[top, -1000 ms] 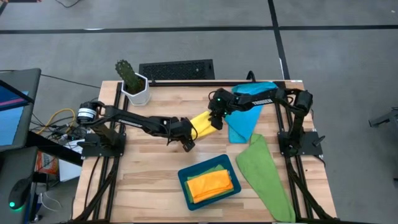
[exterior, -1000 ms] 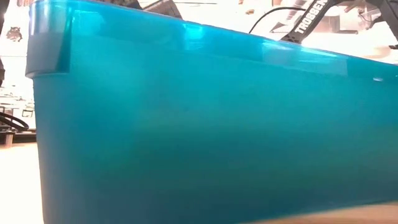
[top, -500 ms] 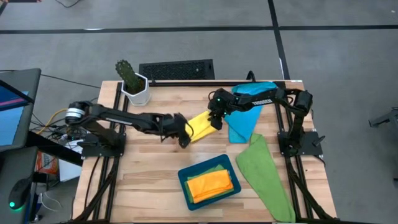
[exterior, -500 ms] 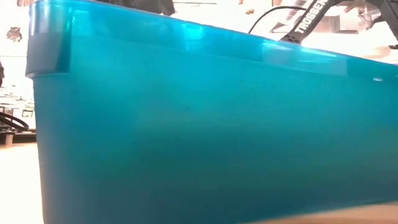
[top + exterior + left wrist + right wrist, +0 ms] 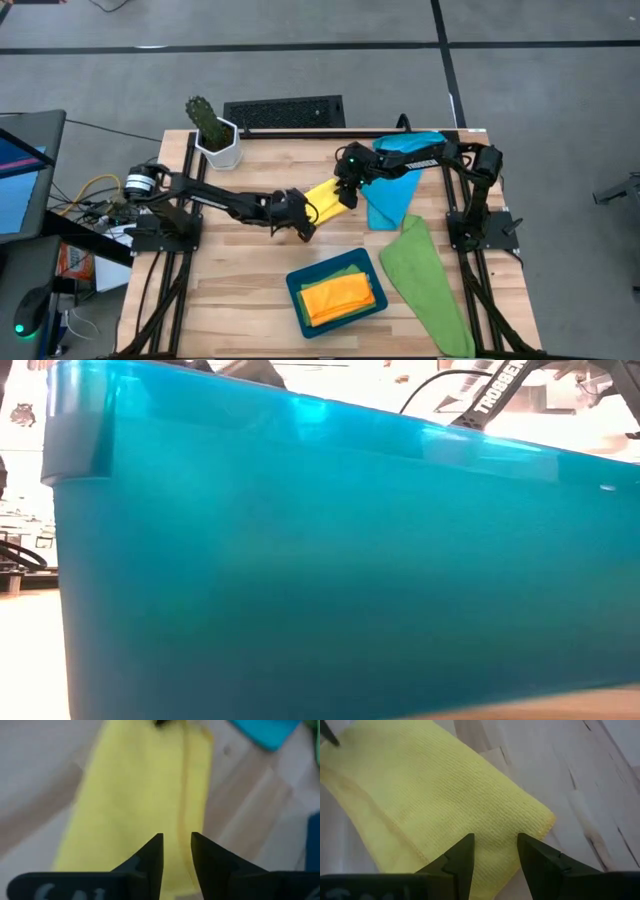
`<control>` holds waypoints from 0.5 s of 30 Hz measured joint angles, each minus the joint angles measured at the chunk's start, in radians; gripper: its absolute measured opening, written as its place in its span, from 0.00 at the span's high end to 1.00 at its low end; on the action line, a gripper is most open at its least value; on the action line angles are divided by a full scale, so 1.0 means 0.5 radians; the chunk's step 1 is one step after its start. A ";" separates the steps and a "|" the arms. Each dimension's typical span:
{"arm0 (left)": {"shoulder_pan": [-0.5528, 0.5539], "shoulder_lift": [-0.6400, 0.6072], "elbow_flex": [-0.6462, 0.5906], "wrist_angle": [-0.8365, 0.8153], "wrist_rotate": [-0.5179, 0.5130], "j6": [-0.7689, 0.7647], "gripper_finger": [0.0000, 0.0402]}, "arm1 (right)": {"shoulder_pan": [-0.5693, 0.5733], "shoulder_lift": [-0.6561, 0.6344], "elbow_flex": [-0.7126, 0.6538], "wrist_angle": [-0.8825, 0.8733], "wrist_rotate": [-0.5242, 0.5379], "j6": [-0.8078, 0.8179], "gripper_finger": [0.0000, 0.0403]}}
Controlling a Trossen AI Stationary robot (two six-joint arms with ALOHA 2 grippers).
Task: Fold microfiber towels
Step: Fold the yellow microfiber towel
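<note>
Both grippers hover at opposite ends of the folded yellow towel [image 5: 322, 197] at the centre of the high view.

The left gripper [image 5: 303, 221], reaching in from the frame's left, sits at the towel's lower-left end; in its wrist view the fingers [image 5: 150, 857] stand a narrow gap apart over the yellow cloth, gripping nothing. The right gripper [image 5: 347, 193], reaching from the right, is at the upper-right end, its fingers [image 5: 461, 857] parted over a corner, also empty. The sky-blue towel [image 5: 395, 190] lies right of centre, partly under the right arm. A green towel [image 5: 425, 280] sprawls at lower right. The teal tray [image 5: 296, 292] at lower centre holds a folded orange towel [image 5: 340, 296] atop another green one [image 5: 345, 271]. A potted cactus [image 5: 213, 135] stands at upper left.
</note>
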 joint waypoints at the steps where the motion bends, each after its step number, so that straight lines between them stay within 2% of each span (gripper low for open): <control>1: 0.000 0.017 0.000 -0.005 0.053 0.021 0.79 | 0.000 0.000 0.000 0.000 0.000 0.000 0.57; 5: -0.005 0.085 0.001 -0.097 0.162 0.042 0.81 | 0.000 -0.007 0.007 -0.014 -0.029 0.013 0.57; 8: -0.005 0.129 0.000 -0.166 0.164 0.041 0.82 | -0.015 -0.077 0.016 -0.006 -0.112 0.068 0.57; 15: -0.001 0.135 0.000 -0.272 0.122 0.042 0.82 | 0.008 -0.196 0.017 0.133 -0.113 0.026 0.57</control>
